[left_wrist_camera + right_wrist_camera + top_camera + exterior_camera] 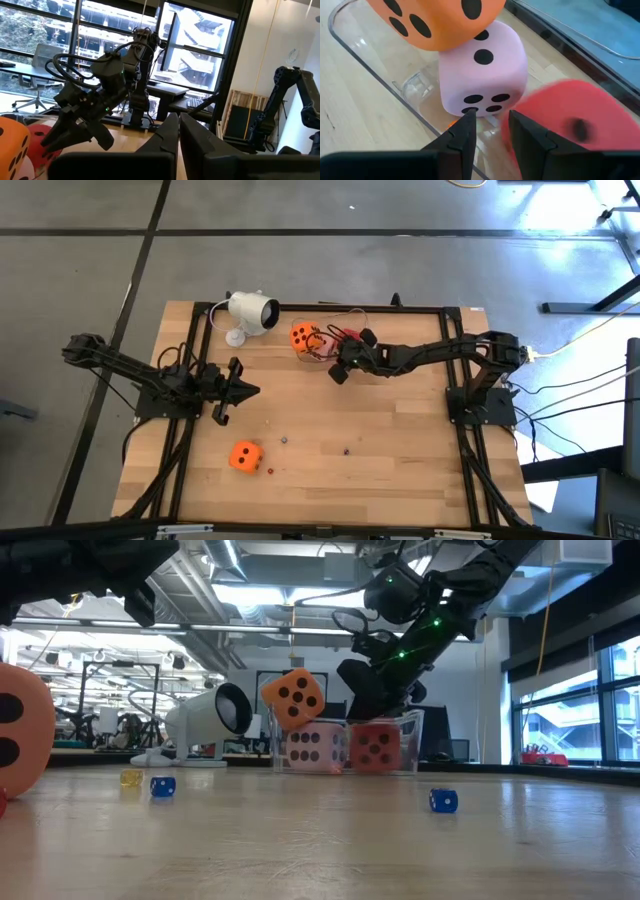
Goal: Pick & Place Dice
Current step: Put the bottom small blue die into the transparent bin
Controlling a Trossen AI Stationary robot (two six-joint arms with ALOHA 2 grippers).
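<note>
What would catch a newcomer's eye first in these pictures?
Probably the orange die perched tilted on the pink die and red die in the clear tray at the table's far edge, with the right gripper beside it. A second orange die sits alone near the front.

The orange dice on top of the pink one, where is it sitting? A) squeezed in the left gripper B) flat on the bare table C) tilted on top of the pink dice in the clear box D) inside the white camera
C: the orange dice leans tilted on the pink dice, which sits in the clear box beside the red dice.
</note>
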